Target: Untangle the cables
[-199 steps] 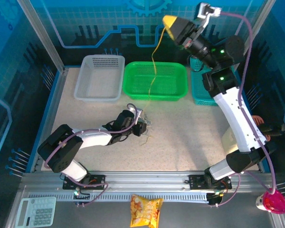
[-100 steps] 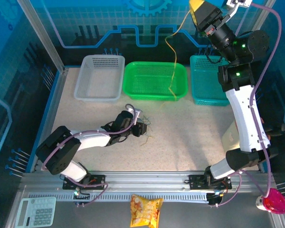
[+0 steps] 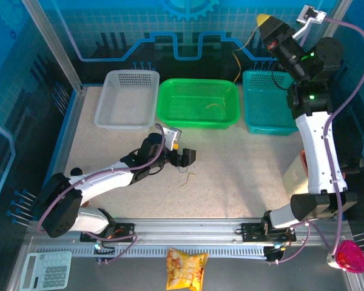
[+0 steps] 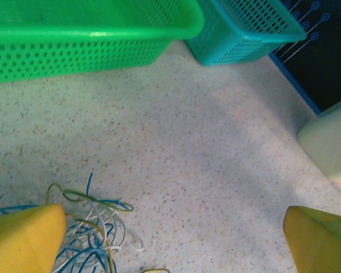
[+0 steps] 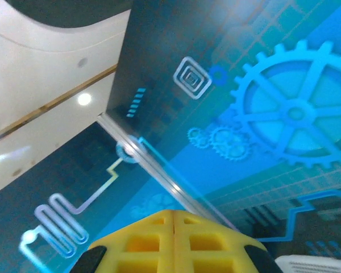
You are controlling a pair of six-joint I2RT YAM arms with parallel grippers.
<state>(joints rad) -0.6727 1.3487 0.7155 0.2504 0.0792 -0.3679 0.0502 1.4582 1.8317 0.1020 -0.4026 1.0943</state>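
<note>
On the counter (image 3: 249,163) ahead of the left arm, the cables (image 4: 94,230) sit as a small clump of blue, white and yellowish strands, looped through each other. Left tool (image 4: 170,242) hangs just over it, jaws wide, nothing between the yellow pads (image 4: 23,236); the clump is beside the left pad, not gripped. Right tool (image 3: 266,23) is up high at the back over the teal basket (image 3: 267,126). In the right wrist view its fingers are pressed together, and from above a thin yellow strand (image 3: 235,56) trails from it down toward the green basket, so I read it as pinching that one. The yellowish tail end of that strand (image 3: 213,106) lies in the green basket (image 3: 198,124). My call: one strand is out of the knot, in the air and not binned yet. Most of the tangle is left, so we're early. Can't count the remaining strands at this resolution.
</note>
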